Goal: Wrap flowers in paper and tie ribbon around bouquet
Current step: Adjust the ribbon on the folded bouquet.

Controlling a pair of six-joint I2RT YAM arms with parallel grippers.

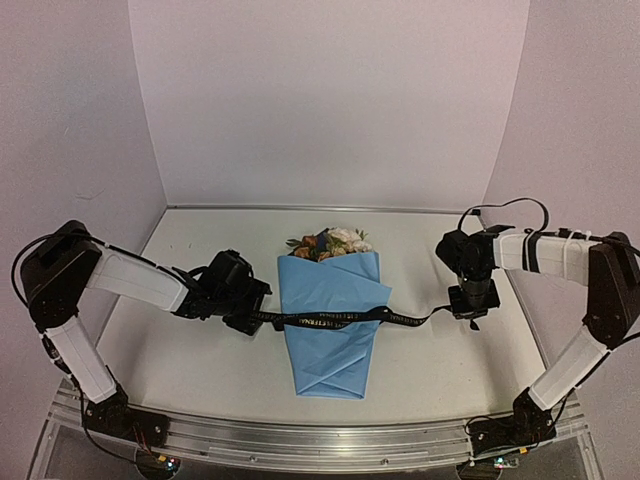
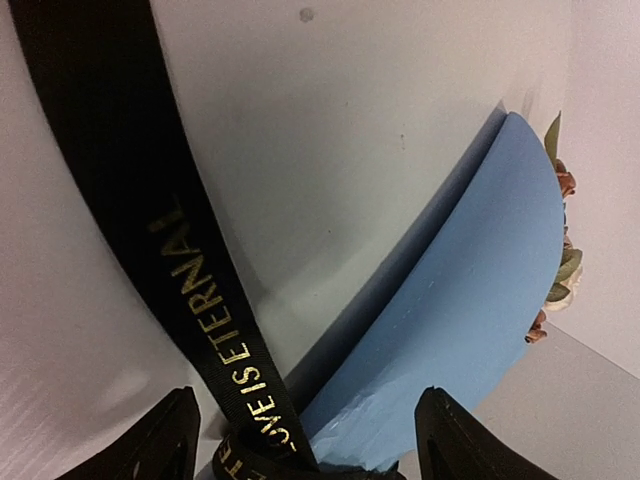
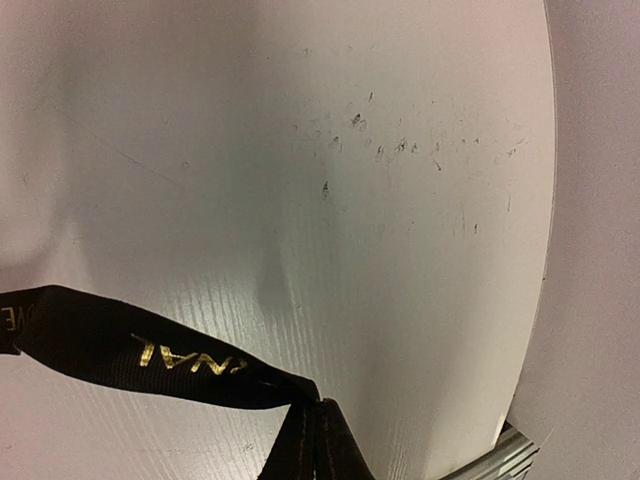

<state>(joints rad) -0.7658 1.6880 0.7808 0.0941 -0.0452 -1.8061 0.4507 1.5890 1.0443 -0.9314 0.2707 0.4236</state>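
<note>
The bouquet (image 1: pixel 332 330) lies mid-table, a light blue paper cone with its narrow end toward me. The flowers (image 1: pixel 330 243), cream and orange, stick out of its far end. The black ribbon (image 1: pixel 345 319) with gold lettering runs across the cone's middle from left to right. My left gripper (image 1: pixel 261 318) is at the cone's left edge. Its fingers (image 2: pixel 165 445) stand wide apart, open, with the ribbon (image 2: pixel 150 230) running loose between them beside the paper (image 2: pixel 470 300). My right gripper (image 1: pixel 469 316) is right of the cone, shut (image 3: pixel 318 440) on the ribbon's end (image 3: pixel 150 350).
White walls close the table at the back and on both sides. An aluminium rail (image 1: pixel 300 440) runs along the near edge between the arm bases. In the right wrist view the table's metal edge (image 3: pixel 500 455) is close by, below scuff marks (image 3: pixel 400 150).
</note>
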